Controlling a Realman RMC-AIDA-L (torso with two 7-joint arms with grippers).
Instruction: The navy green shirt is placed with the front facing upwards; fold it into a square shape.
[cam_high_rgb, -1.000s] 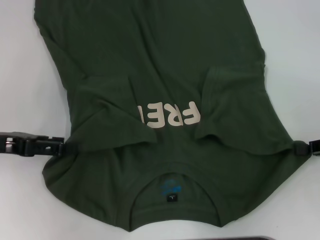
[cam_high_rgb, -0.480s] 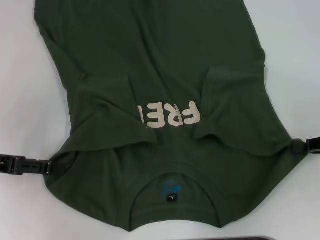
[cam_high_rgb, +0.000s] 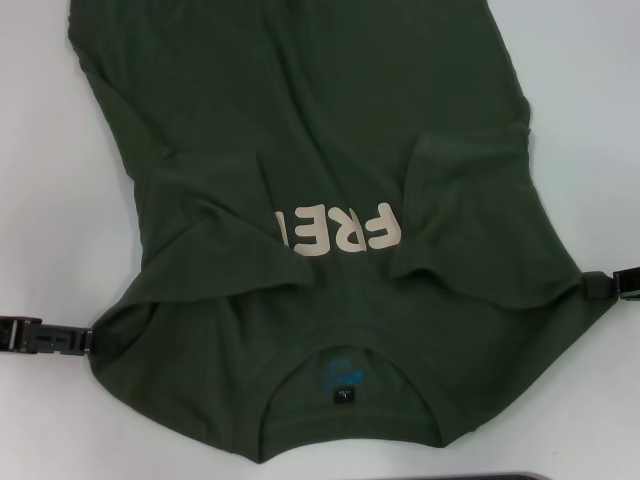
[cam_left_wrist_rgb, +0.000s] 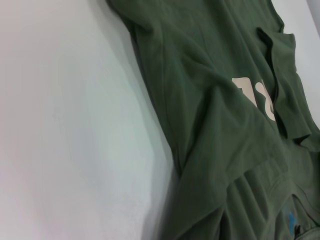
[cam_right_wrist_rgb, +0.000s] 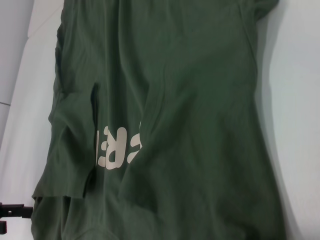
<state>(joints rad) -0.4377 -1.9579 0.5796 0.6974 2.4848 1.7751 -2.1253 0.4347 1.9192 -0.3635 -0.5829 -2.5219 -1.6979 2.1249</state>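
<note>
With both sleeves folded in, the navy green shirt (cam_high_rgb: 330, 200) needs an even, matched shoulder grip.
Left gripper (cam_high_rgb: 85, 340) and right gripper (cam_high_rgb: 597, 287) touch opposite edges, lower frame; whether they pinch cloth I cannot tell.

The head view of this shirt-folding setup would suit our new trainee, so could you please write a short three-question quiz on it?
1. True or false: both sleeves of the navy green shirt are folded in over the chest.
2. Which edge of the shirt lies nearest the robot? A) hem B) collar C) neither
3. Fill in: the left gripper and right gripper are each at a ___ edge of the shirt on the white table.

Key: 1 true; 2 B; 3 side.
</note>
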